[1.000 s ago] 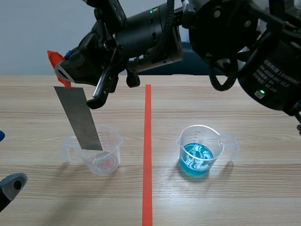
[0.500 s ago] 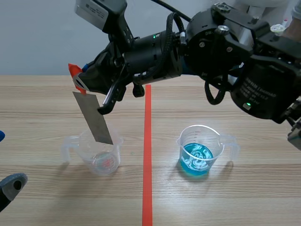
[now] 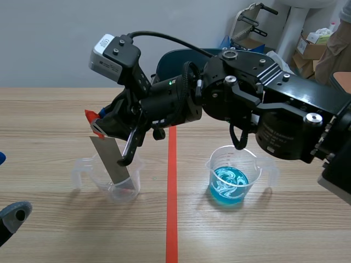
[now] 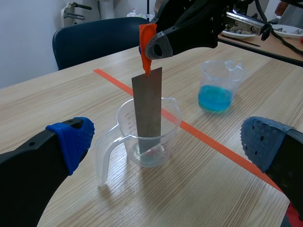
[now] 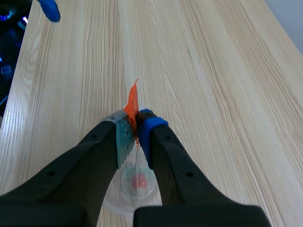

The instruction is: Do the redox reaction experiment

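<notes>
Right claw [image 5: 137,126]: we log it clamped on the strip [image 4: 147,106].
Strip: near upright, foot in the cup [image 4: 168,135] beneath claw.

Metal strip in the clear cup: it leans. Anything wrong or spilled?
Nothing stands out. The right hand holds the metal strip tilted by its orange top, lower end inside the clear cup. The blue liquid sits unspilled in the other cup.
</notes>
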Available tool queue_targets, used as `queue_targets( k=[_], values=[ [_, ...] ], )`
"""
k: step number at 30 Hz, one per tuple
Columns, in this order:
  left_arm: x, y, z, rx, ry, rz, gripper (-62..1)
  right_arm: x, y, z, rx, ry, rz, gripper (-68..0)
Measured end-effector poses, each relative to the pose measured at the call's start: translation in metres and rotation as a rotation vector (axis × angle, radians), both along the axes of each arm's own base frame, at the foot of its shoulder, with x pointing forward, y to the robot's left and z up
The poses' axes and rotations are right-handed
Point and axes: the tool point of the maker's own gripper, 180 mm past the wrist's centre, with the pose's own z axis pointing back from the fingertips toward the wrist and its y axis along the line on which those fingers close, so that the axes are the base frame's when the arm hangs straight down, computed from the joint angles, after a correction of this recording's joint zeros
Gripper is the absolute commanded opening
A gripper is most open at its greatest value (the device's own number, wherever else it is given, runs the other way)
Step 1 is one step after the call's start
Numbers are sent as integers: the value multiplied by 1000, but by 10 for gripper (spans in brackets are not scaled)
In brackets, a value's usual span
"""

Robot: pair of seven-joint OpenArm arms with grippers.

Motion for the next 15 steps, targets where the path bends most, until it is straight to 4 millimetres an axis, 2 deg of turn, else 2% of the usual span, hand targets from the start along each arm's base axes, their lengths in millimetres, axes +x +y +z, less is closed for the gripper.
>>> queue_targets(
  k=[15],
  values=[
    [0,0,0,0,0,0,14,1,-1,-3,-17,-22,1,-669]
  ],
)
